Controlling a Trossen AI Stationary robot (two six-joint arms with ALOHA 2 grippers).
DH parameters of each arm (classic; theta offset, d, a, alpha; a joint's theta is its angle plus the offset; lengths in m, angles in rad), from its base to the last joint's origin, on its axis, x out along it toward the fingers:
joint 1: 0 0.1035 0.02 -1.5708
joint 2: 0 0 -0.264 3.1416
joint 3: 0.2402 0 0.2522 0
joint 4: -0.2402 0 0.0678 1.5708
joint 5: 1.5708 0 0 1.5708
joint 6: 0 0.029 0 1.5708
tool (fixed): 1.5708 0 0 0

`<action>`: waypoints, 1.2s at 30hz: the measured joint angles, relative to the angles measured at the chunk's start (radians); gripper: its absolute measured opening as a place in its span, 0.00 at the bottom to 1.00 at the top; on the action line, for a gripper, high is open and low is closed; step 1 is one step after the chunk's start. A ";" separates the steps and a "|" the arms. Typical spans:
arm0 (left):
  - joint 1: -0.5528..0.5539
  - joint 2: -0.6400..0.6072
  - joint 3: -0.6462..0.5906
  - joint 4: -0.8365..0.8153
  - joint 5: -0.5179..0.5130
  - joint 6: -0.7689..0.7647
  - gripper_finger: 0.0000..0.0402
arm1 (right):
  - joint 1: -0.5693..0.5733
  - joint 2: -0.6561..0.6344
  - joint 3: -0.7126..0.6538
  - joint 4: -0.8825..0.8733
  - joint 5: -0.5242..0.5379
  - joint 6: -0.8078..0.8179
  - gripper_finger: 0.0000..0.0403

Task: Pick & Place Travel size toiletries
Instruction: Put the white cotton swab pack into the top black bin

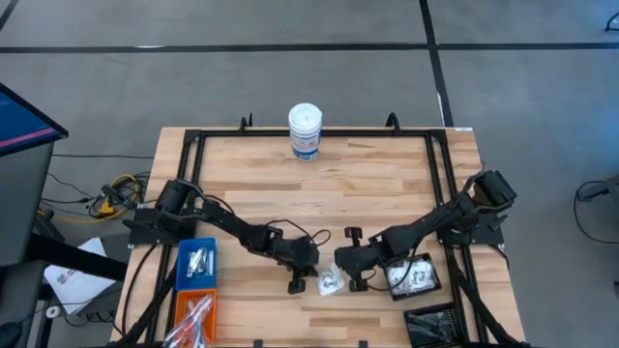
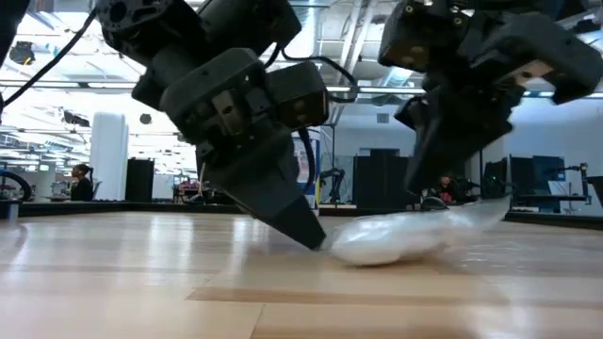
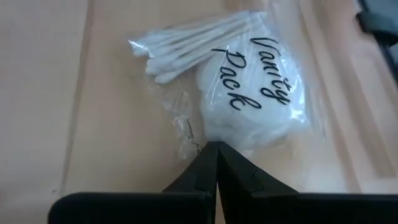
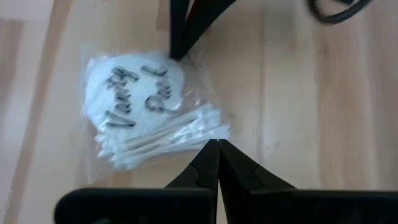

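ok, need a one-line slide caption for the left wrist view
Left gripper, shut, tip at the edge of a clear "Vanity Pack" packet of cotton swabs and pads lying on the wooden table.

packet (image 1: pixel 332 281) between both end effectors, seemingly

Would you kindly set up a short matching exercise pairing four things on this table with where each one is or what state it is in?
Things:
1. vanity pack packet
2. white canister
3. left gripper
4. blue bin

Places or states:
A. at the table's far edge, standing upright
B. lying flat on the wood between the two grippers
C. near the left arm's base, with small items inside
D. fingers shut, tips at the packet's edge

Pairs: 1-B, 2-A, 3-D, 4-C
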 joint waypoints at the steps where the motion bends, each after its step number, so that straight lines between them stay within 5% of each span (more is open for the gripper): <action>1: 0.000 0.009 0.000 0.001 0.007 -0.013 0.00 | 0.000 0.001 0.000 -0.009 -0.013 0.000 0.00; 14: 0.000 0.027 -0.004 0.053 -0.011 -0.267 0.00 | -0.006 0.005 -0.017 -0.091 -0.014 0.095 0.00; 20: -0.010 0.030 -0.007 0.147 -0.172 -0.399 0.00 | -0.051 0.006 -0.063 -0.063 -0.013 0.136 0.00; 31: -0.016 -0.039 -0.008 0.264 -0.189 -0.172 0.00 | -0.059 0.006 -0.064 -0.052 -0.013 0.123 0.00; 36: 0.059 -0.034 -0.008 0.270 -0.111 -0.112 0.00 | -0.066 0.006 -0.064 -0.042 -0.012 0.111 0.00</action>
